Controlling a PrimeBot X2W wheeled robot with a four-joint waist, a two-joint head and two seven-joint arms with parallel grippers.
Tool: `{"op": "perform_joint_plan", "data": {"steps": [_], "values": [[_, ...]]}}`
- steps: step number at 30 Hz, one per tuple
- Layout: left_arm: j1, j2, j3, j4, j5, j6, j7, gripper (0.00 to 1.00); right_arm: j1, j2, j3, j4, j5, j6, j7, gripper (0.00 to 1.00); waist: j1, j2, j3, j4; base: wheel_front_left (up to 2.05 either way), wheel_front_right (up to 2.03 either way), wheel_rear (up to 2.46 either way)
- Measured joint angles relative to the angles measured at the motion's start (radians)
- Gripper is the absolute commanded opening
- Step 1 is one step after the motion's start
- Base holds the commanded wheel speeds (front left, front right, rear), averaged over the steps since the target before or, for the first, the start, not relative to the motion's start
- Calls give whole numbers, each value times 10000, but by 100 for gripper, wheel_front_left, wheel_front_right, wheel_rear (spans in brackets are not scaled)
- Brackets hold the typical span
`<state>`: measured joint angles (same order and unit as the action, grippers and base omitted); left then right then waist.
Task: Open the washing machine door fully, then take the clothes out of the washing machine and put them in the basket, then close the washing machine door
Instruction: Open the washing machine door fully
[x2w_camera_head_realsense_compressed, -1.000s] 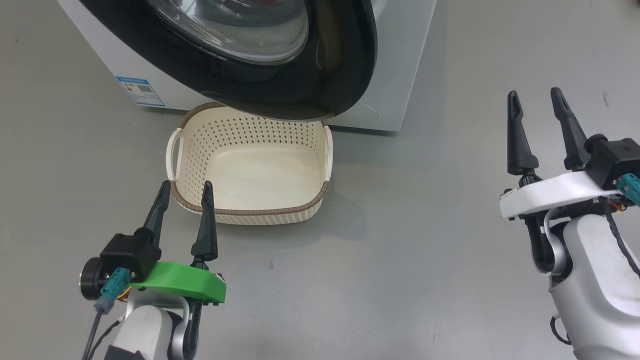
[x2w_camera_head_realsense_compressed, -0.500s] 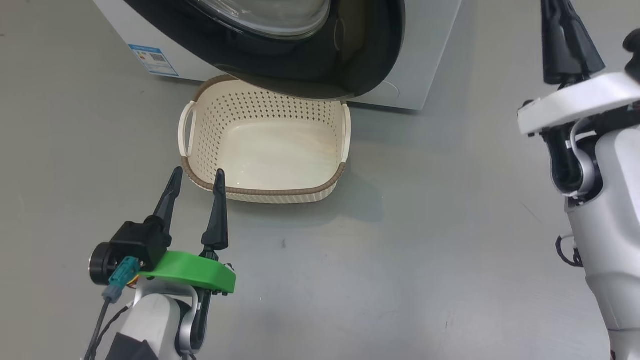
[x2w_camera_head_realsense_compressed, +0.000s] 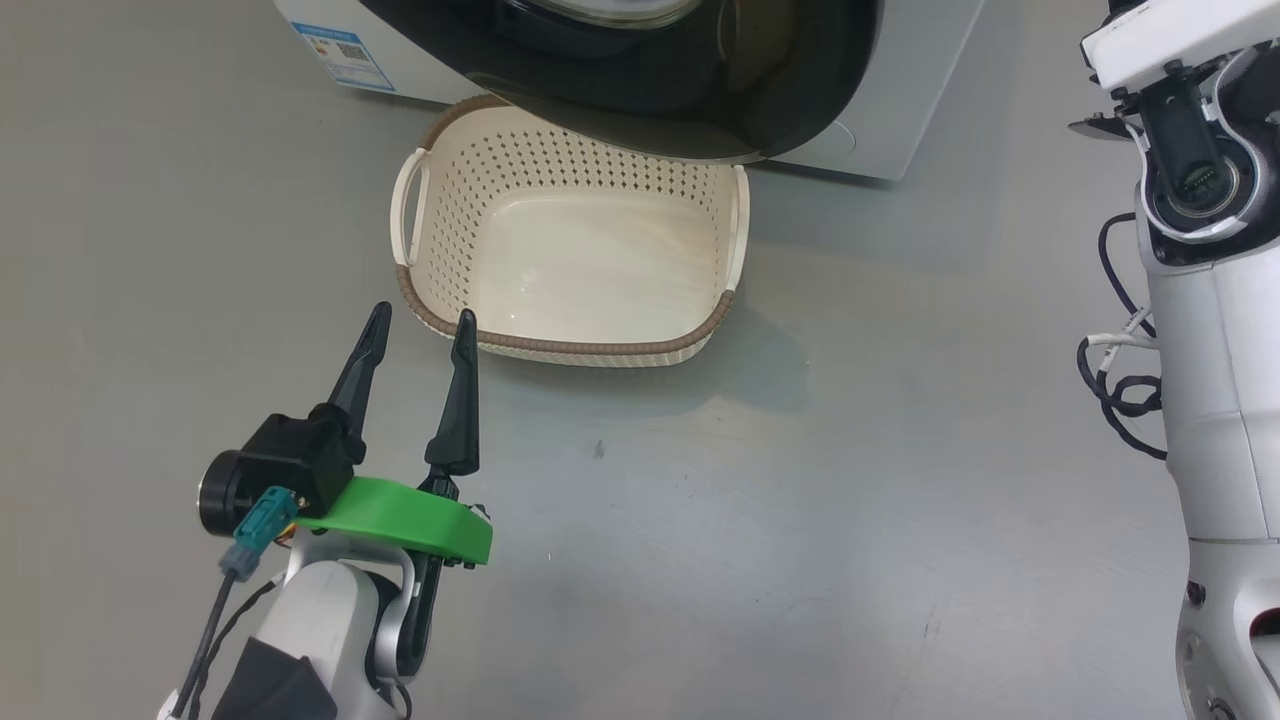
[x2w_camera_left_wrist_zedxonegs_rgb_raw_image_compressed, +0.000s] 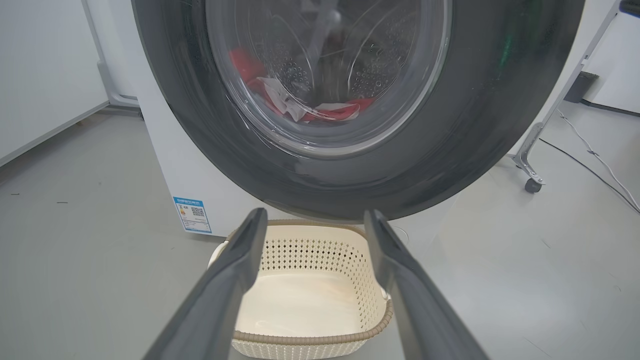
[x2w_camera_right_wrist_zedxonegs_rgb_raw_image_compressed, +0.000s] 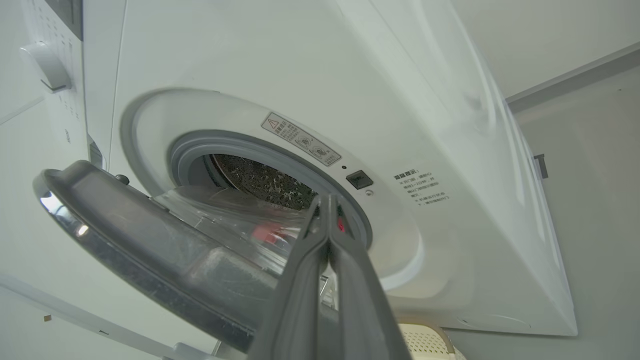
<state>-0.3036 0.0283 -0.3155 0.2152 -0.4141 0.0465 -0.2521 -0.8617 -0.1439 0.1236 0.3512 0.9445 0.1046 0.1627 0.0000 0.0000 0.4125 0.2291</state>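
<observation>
Washing machine door (x2w_camera_left_wrist_zedxonegs_rgb_raw_image_compressed: 320, 180) only part open, red clothes (x2w_camera_left_wrist_zedxonegs_rgb_raw_image_compressed: 330, 111) still inside, basket (x2w_camera_head_realsense_compressed: 600, 350) empty just near of it; left gripper (x2w_camera_head_realsense_compressed: 423, 312) fingers apart, right gripper (x2w_camera_right_wrist_zedxonegs_rgb_raw_image_compressed: 324, 205) fingers together, empty.

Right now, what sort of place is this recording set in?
Probably a lab or test room staged as a laundry corner: a white washer with its door partly open, a basket on bare grey floor, and a wheeled stand nearby.
</observation>
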Motion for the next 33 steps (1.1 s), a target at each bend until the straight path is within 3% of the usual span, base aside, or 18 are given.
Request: {"op": "perform_joint_plan", "data": {"steps": [8,13,18,24,33], "values": [[-42,-4,-63,10,-117,15,0,100,-645,462,-648,938,2240,-213,1950,0,0,0,180,293,0,0,0],[-42,-4,-81,8,-174,25,0,100,-1127,523,-947,1383,3237,-882,3093,0,0,0,205,362,0,0,0],[-43,-4,-109,6,-199,75,0,100,-1430,518,-1003,1580,3620,-1181,3808,0,0,0,243,400,0,0,0],[-44,-4,-148,6,-274,90,0,100,-1632,535,-1156,1864,4207,-1791,4495,0,0,0,281,441,0,0,0],[-56,-4,-339,6,-274,98,0,100,-2033,535,-1179,2314,4391,-2134,5079,0,0,0,345,502,0,0,0]]}}
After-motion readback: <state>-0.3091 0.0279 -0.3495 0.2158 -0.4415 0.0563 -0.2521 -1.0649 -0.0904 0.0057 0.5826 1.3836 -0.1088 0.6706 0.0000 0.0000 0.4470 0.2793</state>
